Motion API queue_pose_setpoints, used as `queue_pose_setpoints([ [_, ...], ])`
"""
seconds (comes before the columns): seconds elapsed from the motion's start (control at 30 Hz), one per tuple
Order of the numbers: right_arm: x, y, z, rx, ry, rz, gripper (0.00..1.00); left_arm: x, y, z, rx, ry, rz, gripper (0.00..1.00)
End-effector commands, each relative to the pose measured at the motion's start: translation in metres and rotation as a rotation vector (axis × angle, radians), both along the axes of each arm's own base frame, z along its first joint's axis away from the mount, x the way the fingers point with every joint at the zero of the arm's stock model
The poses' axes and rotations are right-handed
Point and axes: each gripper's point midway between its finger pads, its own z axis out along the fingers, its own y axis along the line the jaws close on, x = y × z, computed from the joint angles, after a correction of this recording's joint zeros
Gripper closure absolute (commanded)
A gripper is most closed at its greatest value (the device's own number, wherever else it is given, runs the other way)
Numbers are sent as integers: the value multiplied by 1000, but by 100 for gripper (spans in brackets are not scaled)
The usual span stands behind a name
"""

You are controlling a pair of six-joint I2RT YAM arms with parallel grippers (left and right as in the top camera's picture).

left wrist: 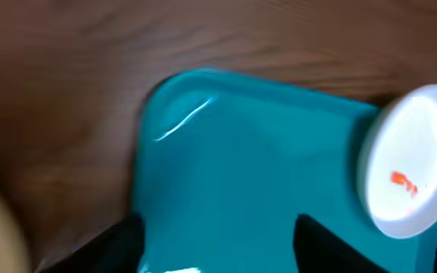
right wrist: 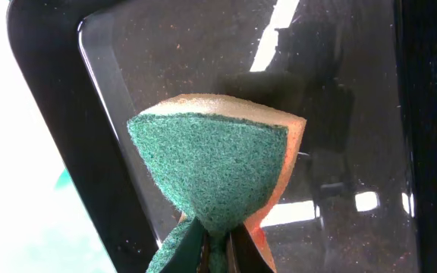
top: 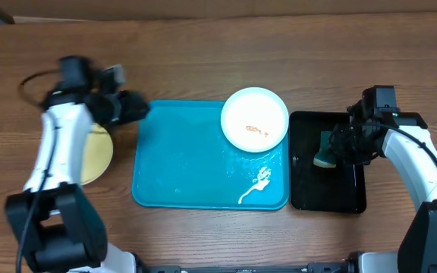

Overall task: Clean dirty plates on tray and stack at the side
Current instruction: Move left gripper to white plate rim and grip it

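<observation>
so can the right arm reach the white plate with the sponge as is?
Probably yes. The plate sits at the tray's right end, next to the black tray where the right gripper holds the sponge; nothing stands between, and the left gripper is at the far side.

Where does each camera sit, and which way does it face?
Overhead: above the table, facing down on turquoise tray and black tray; both arms show.
Left wrist: on the left arm, facing across the tray to the white plate; dark fingers show.
Right wrist: on the right arm, facing the black tray; right gripper pinches a green sponge.
Shared: overhead and left wrist show that plate.
</observation>
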Motion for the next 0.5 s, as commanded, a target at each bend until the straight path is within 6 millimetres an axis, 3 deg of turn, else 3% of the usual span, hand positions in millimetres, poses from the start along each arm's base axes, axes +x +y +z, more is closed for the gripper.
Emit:
queue_pose_setpoints([
  [0.0,6,2,6,5,-27,12,96,17,-58,27,68,-163,-202,29],
  [0.23,6,2,6,5,-26,12,96,38,-134,30,223,-321,-330,21],
  [0.47,6,2,6,5,-24,12,96,35,-179,-14,219,-274,-429,21],
])
